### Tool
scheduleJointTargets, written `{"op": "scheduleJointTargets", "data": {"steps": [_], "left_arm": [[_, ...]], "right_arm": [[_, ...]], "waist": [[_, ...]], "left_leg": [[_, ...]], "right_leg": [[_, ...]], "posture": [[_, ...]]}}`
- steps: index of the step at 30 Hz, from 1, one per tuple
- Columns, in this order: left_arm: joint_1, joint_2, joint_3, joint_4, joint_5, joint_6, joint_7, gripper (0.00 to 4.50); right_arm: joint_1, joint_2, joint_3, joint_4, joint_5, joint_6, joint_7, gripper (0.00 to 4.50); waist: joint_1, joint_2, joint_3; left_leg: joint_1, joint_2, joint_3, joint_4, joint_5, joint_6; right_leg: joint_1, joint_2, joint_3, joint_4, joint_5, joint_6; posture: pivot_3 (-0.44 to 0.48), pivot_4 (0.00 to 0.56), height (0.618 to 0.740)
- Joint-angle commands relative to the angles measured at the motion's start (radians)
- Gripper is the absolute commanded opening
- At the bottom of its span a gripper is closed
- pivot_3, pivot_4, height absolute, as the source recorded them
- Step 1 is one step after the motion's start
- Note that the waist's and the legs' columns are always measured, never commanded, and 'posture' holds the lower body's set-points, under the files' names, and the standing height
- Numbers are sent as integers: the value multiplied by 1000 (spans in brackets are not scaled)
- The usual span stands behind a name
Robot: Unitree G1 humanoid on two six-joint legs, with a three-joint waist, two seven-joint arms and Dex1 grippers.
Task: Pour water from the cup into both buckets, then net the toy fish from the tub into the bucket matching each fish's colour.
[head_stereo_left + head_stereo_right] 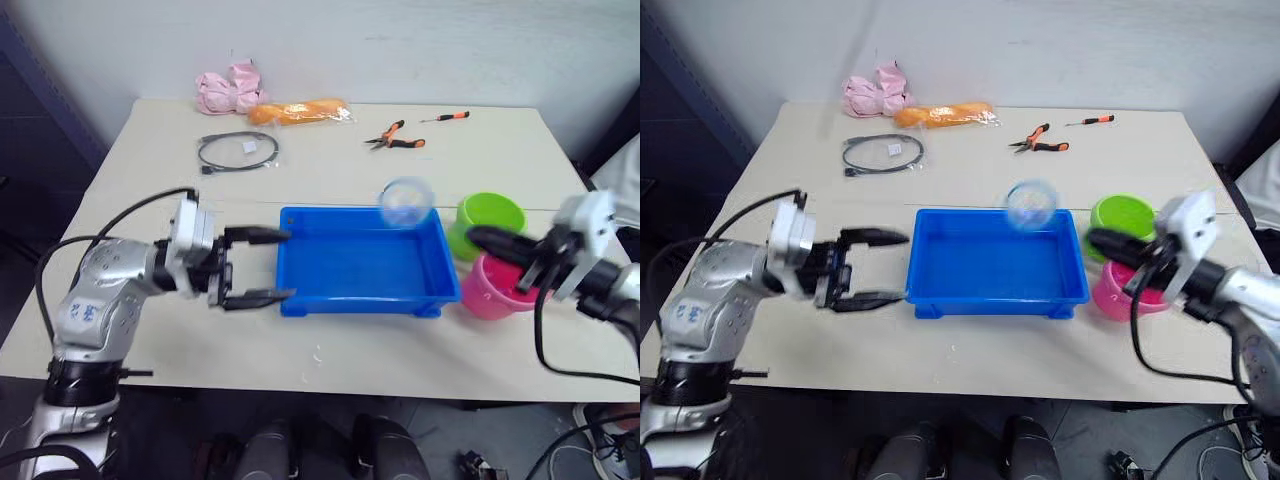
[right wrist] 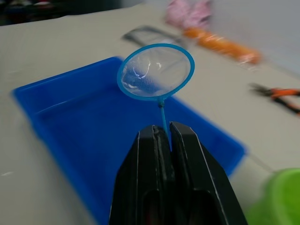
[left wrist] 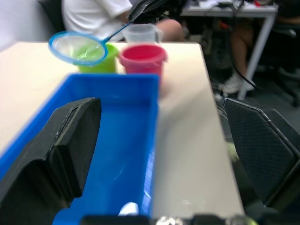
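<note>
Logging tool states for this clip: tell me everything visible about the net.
The net is a small round hoop with a light blue rim and fine, see-through mesh, on a thin straight blue handle. The right pincer is shut on the handle, its two black fingers pressed together around it. The hoop hangs in the air above the far right part of the blue tub, near the green bucket. No fish can be made out in the mesh.

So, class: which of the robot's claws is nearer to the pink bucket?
Right. The right claw hangs just over the pink bucket, shut on the net. The left claw is open at the left end of the tub.
</note>
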Motion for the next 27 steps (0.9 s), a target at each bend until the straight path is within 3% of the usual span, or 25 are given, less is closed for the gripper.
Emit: {"op": "scheduleJointTargets", "data": {"steps": [1,8,13,18,23,27], "left_arm": [[87,64,64,-92,-45,-10,-50,4467],[350,157,131,-137,-29,-40,-105,4467],[398,161,121,-132,-24,-39,-80,4467],[383,165,134,-111,-31,-14,-43,4467],[387,194,146,-71,-3,-19,-33,4500],[438,254,190,-29,-2,15,-53,4500]], "right_arm": [[38,-33,86,-97,-23,-6,118,0],[106,71,318,-71,-209,-111,150,0],[93,149,437,102,-361,-236,176,0],[45,228,474,252,-448,-321,177,0],[25,233,484,290,-460,-338,231,2091],[54,182,399,221,-428,-306,229,4282]], "waist": [[5,0,0],[2,0,0],[4,0,0],[0,0,0],[-9,0,0],[-13,0,0]], "left_leg": [[0,0,0,0,-1,0],[0,0,0,-1,-4,-1],[0,0,0,-1,-5,-3],[0,1,0,-1,-5,-3],[1,1,1,-1,-4,-3],[1,2,1,-1,-5,-4]], "right_leg": [[0,-1,0,-3,0,0],[-1,-1,0,-5,0,0],[-1,-1,0,-5,0,-1],[-2,-1,0,-2,-1,-2],[-2,0,0,-1,-1,-2],[-2,0,0,-1,-2,-3]], "posture": [[0,150,740],[0,150,740],[0,150,740],[0,150,740],[0,150,740],[0,150,740]]}}
